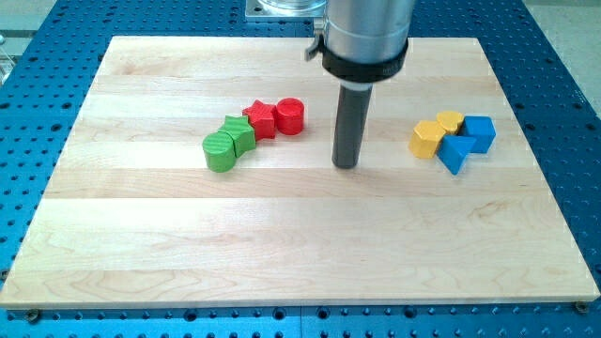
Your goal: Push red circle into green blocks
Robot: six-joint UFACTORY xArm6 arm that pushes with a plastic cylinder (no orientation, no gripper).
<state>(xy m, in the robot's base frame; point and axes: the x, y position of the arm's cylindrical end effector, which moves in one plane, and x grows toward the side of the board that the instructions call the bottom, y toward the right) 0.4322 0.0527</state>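
The arm carries no pincer, only a dark rod, so there is nothing that can clench or release; it works only by pushing. The rod's tip rests on the wooden tabletop close to its middle, a little toward the top edge.

The red circle lies toward the top-left of the tip, apart from it. It touches the red star, which in turn touches the green star, and the green circle is pressed against that one. The four blocks make a slanted chain that runs down toward the left edge.

Because the red star stands between the red circle and the green blocks, the circle does not seem to reach them directly yet. The tip is on the circle's right side, which probably suits a push toward the left edge.

Near the right edge, well apart, a yellow block, a smaller yellow block, a blue cube and a blue triangle sit in a tight group, out of the way.
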